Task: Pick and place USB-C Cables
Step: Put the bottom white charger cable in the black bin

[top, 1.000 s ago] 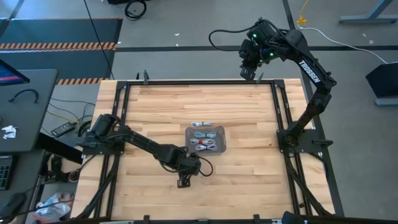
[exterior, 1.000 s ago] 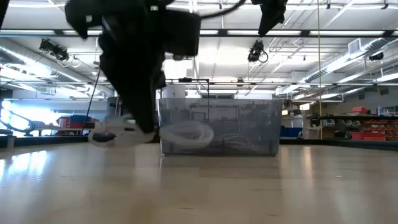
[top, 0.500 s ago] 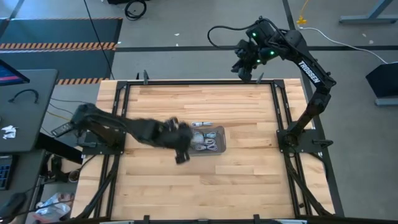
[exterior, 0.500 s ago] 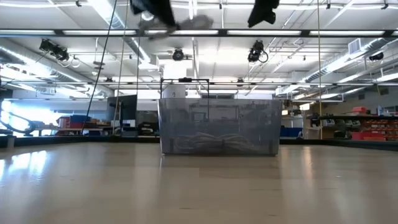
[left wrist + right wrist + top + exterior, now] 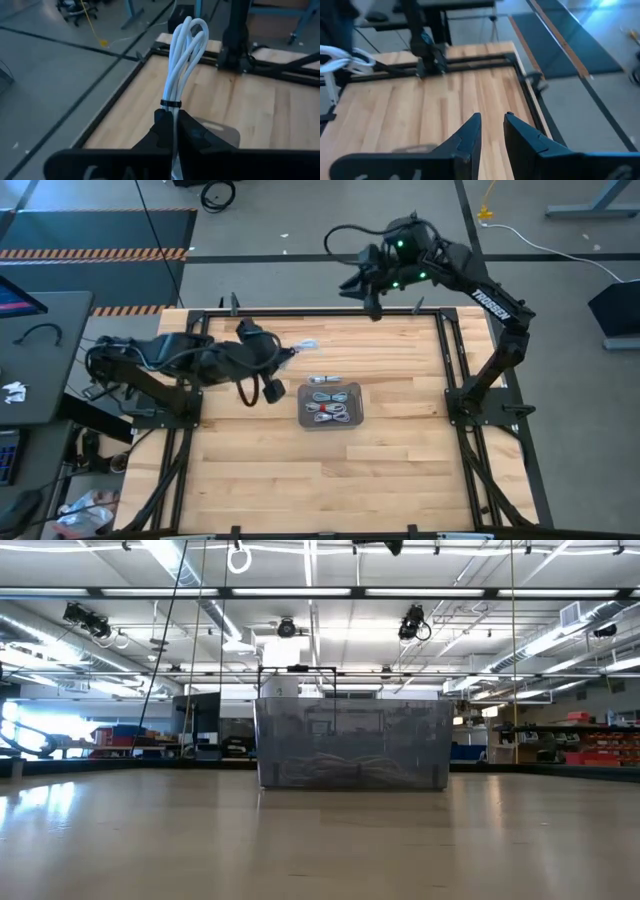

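My left gripper (image 5: 292,350) is raised high over the table's far left part, shut on a white USB-C cable bundle (image 5: 184,55). The bundle's loop (image 5: 238,555) shows near the top of the left wrist view. A grey tray (image 5: 355,392) stands mid-table and holds several coiled bundles, one with a red bit (image 5: 322,407). One more bundle (image 5: 325,379) lies on the wood just past the tray's far rim. My right gripper (image 5: 492,127) hovers above the table's far edge (image 5: 374,302), open by a narrow gap and holding nothing. My left gripper pinches the white bundle between its two fingers (image 5: 161,131), on the strands just below the black tie (image 5: 170,104). The looped end (image 5: 192,30) sticks out past the fingertips, lifted clear of the table. The bundle's other end is hidden behind the fingers.
Black frame rails (image 5: 320,313) run along the table's edges, and arm bases stand at the left (image 5: 160,410) and right (image 5: 470,405) sides. Bare wood (image 5: 330,480) lies on the near side of the tray. Both arms are high above the tabletop.
My left gripper, shut on the white bundle, rose from the tabletop near the tray's near-left corner. It swung up and toward the far left, carrying the bundle clear of the table. My right gripper drifted toward the table's left along the far edge and turned.
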{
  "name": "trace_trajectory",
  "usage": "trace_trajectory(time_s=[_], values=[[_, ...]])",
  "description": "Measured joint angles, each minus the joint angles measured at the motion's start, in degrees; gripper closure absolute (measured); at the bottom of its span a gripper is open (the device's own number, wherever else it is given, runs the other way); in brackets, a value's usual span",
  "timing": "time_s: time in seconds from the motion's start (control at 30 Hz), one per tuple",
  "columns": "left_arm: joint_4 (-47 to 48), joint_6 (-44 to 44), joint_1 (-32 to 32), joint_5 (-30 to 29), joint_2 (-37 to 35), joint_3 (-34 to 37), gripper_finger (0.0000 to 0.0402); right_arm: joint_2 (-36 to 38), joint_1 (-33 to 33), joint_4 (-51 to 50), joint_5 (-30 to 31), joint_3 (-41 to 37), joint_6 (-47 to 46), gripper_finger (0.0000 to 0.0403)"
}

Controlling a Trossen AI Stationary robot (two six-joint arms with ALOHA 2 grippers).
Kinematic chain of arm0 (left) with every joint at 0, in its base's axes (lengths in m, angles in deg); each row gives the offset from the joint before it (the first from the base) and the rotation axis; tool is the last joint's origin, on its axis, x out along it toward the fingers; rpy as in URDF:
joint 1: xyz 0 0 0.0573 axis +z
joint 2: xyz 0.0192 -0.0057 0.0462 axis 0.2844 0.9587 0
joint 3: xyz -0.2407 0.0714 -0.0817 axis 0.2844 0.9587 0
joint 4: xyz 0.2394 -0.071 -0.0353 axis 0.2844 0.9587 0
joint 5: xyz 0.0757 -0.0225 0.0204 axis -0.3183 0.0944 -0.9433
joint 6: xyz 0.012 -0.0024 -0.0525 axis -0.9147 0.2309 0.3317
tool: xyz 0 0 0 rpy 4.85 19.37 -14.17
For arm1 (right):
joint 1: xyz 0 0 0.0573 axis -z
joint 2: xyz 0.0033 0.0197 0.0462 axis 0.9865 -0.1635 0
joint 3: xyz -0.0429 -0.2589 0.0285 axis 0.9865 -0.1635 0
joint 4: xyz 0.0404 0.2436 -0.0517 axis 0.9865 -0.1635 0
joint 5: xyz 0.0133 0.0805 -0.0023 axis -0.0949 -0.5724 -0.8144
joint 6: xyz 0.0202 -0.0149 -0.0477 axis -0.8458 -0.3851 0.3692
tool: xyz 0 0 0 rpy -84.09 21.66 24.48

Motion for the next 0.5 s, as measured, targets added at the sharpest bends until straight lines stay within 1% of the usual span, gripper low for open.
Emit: trace_trajectory(time_s=[0.13, 0.23, 0.37, 0.5], values=[[-1.3, -2.8, 0.8, -0.9, -0.9, -0.1, 0.0393, 0.0, -3.7, 8.6, 0.0, -5.1, -0.7, 0.0311], [-1.7, -4.5, 1.6, -0.9, -1.0, -0.1, 0.0393, 0.0, -6.3, 15.8, 0.0, -10.1, -2.7, 0.0297], [-1.1, -5.8, 1.7, 0.5, -1.7, -0.1, 0.0393, 0.0, -8.9, 25.0, 0.1, -15.8, -4.0, 0.0266], [-0.3, -5.8, 1.5, 1.4, -2.8, -0.1, 0.0393, -0.1, -10.4, 31.6, 2.6, -18.9, -4.6, 0.0225]])
